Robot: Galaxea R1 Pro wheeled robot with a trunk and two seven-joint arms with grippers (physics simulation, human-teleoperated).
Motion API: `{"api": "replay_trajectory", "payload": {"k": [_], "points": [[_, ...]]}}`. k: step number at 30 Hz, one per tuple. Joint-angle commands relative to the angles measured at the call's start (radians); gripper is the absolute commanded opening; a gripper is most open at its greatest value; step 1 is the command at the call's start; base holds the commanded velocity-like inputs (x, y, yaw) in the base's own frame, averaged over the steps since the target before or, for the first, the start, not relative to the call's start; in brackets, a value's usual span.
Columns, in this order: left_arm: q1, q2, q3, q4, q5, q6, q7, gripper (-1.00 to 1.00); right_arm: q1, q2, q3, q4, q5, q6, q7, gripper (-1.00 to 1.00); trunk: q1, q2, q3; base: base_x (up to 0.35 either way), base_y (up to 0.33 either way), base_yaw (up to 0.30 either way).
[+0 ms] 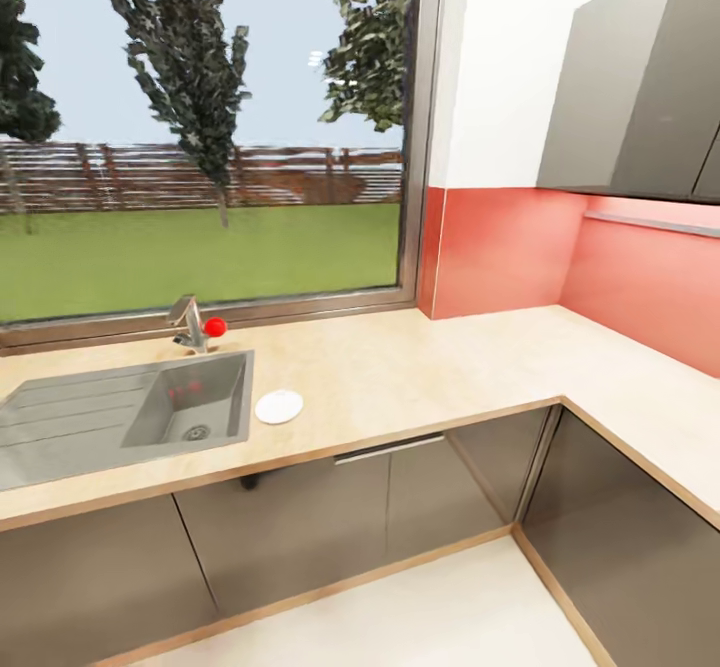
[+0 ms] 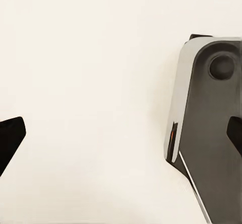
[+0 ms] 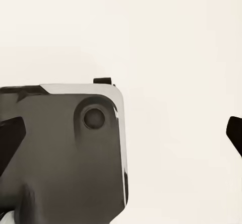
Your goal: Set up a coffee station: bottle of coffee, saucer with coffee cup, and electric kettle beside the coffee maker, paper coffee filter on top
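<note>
Left gripper (image 2: 121,133): in the left wrist view its two dark fingertips sit at opposite edges of the picture, spread wide with nothing between them; it touches nothing and hangs over a pale cream floor (image 2: 91,83).
Robot base, left wrist view (image 2: 212,128): a grey and white rounded body with a round dark knob near its corner, cut off by the picture edge; one fingertip overlaps it.
Sink (image 1: 120,412): steel, inset in the left part of the kitchen countertop (image 1: 400,377), with a ribbed drainer whose far left end is cut off by the frame.
Tap (image 1: 188,325): stands behind the basin, with a red ball (image 1: 214,326) at its side; a red reflection shows in the basin.
Saucer (image 1: 279,406): small round white plate lying flat on the countertop just beside the sink's right edge, well clear of the counter's front lip, with nothing on it.
Counter run: light wood, turning a corner at the right and going out of the frame; grey cabinet fronts (image 1: 400,487) below.
Window (image 1: 200,127): behind the sink, showing grass, a fence and trees.
Wall (image 1: 500,247): white above, red below; grey upper cabinets (image 1: 640,87) at the right, cut off at the top and side.
Right gripper (image 3: 121,133): in the right wrist view its dark fingertips are likewise at opposite edges, held wide apart and empty, over the same cream floor and the grey robot base (image 3: 60,148).
</note>
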Motion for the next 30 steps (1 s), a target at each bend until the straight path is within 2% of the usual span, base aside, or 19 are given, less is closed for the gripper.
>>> {"api": "replay_trajectory", "payload": {"k": [1,15,30], "points": [[-0.001,0.000,0.007,0.002,0.000,-0.006,-0.001,1.00,-0.001,0.000,-0.006,0.001,0.004,-0.004,0.000,1.00,0.001,-0.002,-0.001,0.000,-0.018,0.277],[-0.001,0.000,0.007,0.003,0.000,-0.006,-0.001,1.00,-0.001,0.000,-0.006,0.001,0.004,-0.004,0.000,1.00,0.001,-0.002,0.007,-0.030,-0.235,0.277],[-0.009,0.005,-0.002,-0.004,-0.003,-0.009,-0.006,1.00,-0.001,0.000,-0.005,-0.001,0.005,-0.005,0.003,1.00,0.001,-0.002,0.008,-0.037,-0.030,0.025]]}}
